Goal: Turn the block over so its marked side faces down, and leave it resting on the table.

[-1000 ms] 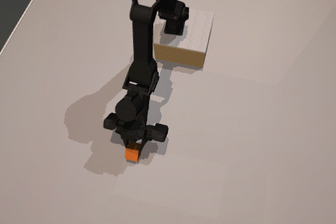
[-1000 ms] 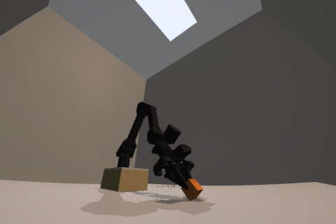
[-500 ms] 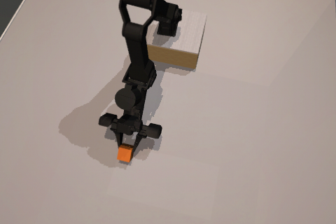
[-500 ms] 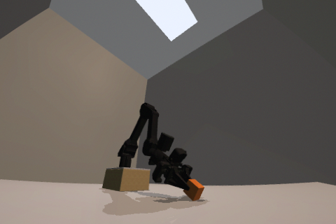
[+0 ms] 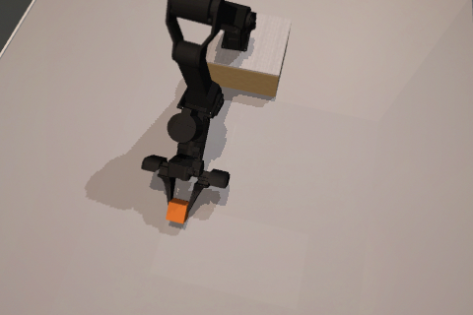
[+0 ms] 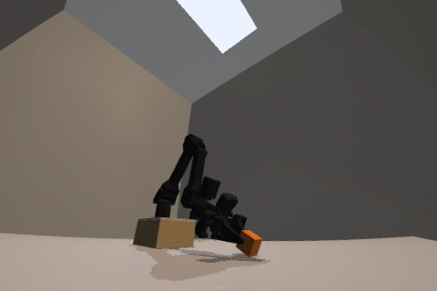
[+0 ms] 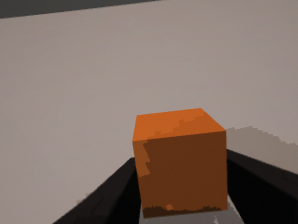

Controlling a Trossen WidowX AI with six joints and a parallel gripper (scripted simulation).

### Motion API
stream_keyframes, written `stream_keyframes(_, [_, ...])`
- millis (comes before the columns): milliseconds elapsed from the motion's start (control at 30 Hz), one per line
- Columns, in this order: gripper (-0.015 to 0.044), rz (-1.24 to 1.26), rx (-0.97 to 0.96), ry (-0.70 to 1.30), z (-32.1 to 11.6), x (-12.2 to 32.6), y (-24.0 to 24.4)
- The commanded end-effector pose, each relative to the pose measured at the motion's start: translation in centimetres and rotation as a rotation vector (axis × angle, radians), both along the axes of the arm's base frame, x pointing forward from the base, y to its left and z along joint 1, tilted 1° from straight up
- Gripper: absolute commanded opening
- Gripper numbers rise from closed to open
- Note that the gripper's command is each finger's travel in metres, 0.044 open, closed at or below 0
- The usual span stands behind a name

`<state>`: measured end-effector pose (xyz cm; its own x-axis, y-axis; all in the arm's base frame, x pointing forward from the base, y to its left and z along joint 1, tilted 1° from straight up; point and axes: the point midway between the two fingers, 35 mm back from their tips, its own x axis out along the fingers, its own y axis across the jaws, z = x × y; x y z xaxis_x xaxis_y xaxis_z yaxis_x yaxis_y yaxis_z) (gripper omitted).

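An orange block (image 5: 176, 211) (image 6: 249, 243) (image 7: 182, 175) is held tilted in the gripper. In the exterior view its lowest corner is close to the table (image 5: 345, 182) (image 6: 341, 264) (image 7: 65, 85); whether it touches cannot be told for sure. My gripper (image 5: 179, 205) is shut on the block, one finger on either side, and reaches forward and down at a shallow slant. No mark can be made out on the faces that show. The underside and the faces against the fingers are hidden.
The arm stands on a box-shaped base (image 5: 243, 81) (image 6: 177, 234) with a pale top and tan sides, behind the gripper. The far table edge crosses the top of the top view. Arm shadows lie around the block.
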<state>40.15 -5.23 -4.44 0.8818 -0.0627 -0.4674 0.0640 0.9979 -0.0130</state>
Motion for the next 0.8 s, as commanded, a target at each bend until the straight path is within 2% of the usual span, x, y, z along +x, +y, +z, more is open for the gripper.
stream_keyframes(0, [0.0, 0.001, 0.006, -0.006, 0.08, -0.01, 0.05])
stream_keyframes(200, [0.0, 0.001, 0.006, -0.006, 0.08, -0.01, 0.05])
stream_keyframes(767, [0.044, 0.001, 0.006, -0.006, 0.08, -0.01, 0.05])
